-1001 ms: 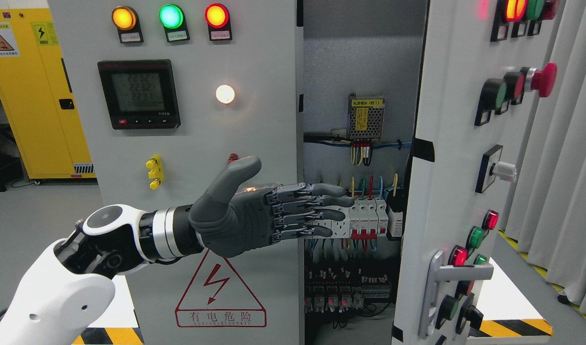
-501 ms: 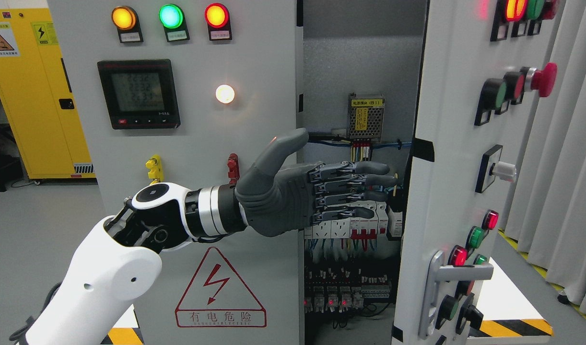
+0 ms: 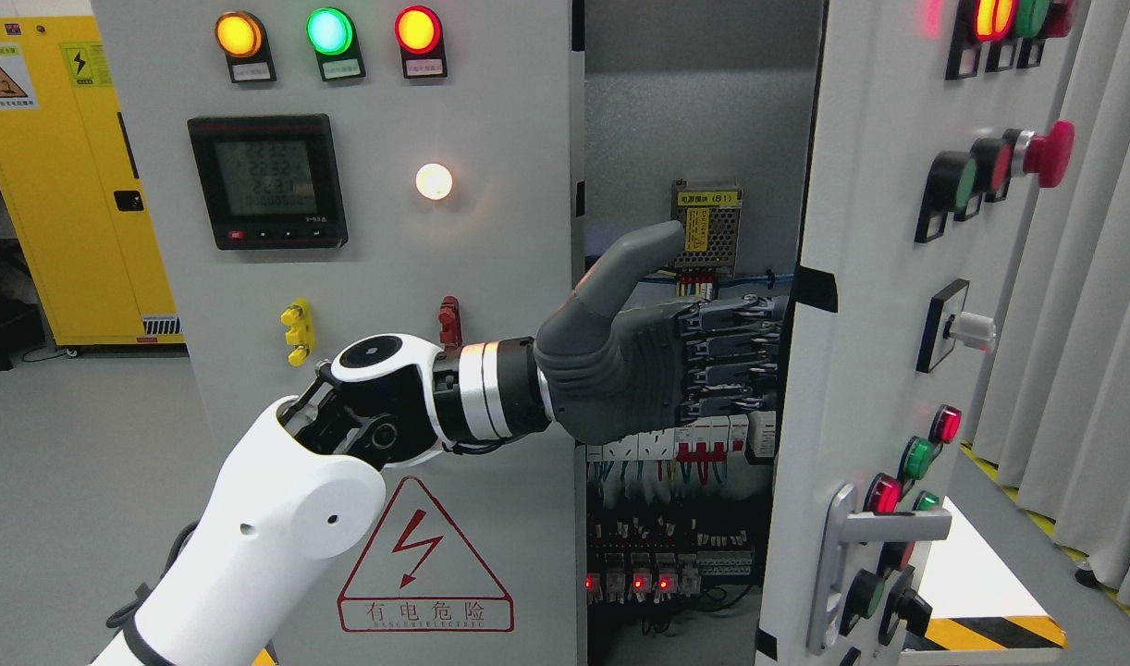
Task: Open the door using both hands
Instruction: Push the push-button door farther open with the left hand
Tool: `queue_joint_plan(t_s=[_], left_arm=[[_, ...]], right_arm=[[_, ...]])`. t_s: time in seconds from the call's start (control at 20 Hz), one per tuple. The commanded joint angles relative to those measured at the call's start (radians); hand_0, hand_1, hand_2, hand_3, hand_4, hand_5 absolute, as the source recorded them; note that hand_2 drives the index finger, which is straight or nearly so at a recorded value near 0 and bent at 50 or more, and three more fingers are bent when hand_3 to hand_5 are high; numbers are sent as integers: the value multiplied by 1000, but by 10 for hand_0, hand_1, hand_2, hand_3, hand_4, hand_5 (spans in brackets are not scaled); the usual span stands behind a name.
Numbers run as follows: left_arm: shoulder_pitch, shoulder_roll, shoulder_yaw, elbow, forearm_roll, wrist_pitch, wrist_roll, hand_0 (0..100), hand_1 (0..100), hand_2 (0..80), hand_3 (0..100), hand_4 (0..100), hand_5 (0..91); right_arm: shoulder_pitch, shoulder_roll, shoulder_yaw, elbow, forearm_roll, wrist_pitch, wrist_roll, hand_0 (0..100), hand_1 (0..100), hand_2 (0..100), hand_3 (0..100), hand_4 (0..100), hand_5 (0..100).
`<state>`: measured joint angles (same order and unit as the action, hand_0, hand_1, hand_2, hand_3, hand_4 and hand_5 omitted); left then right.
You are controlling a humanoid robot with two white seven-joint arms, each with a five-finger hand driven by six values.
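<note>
At left, closed left door [image 3: 362, 277] with meter and warning sign. Left hand [image 3: 639, 361] reaches across the gap, fingers [image 3: 722, 356] flat and extended, holding nothing, tips behind the ajar right door [image 3: 861, 324] edge. Best: press the inner face outward, clear of the breakers [image 3: 694, 439].

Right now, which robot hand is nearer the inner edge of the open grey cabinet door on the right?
Left: the left robot hand reaches its fingertips to the grey cabinet door edge. The right robot hand is out of view.
</note>
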<state>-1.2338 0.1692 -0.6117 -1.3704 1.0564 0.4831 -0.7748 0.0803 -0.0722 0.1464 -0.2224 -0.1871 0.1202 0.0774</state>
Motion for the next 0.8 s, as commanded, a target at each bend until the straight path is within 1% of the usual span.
queue_joint_plan(t_s=[0.0, 0.45, 0.6, 0.75], left_arm=[[-12, -129, -5, 37, -9, 6, 3, 0, 0, 0, 0, 0, 0], [-23, -207, -3, 30, -12, 17, 5, 0, 0, 0, 0, 0, 0], [-21, -234, -3, 27, -33, 19, 5, 0, 0, 0, 0, 0, 0], [-21, -266, -3, 25, -38, 28, 5, 0, 0, 0, 0, 0, 0]], right_arm=[[-1, -1, -1, 0, 0, -1, -1, 220, 12, 0, 0, 0, 0], [-1, -3, -1, 0, 0, -1, 1, 220, 12, 0, 0, 0, 0], [-1, -3, -1, 0, 0, -1, 1, 220, 12, 0, 0, 0, 0], [-1, -3, -1, 0, 0, 1, 1, 220, 11, 0, 0, 0, 0]])
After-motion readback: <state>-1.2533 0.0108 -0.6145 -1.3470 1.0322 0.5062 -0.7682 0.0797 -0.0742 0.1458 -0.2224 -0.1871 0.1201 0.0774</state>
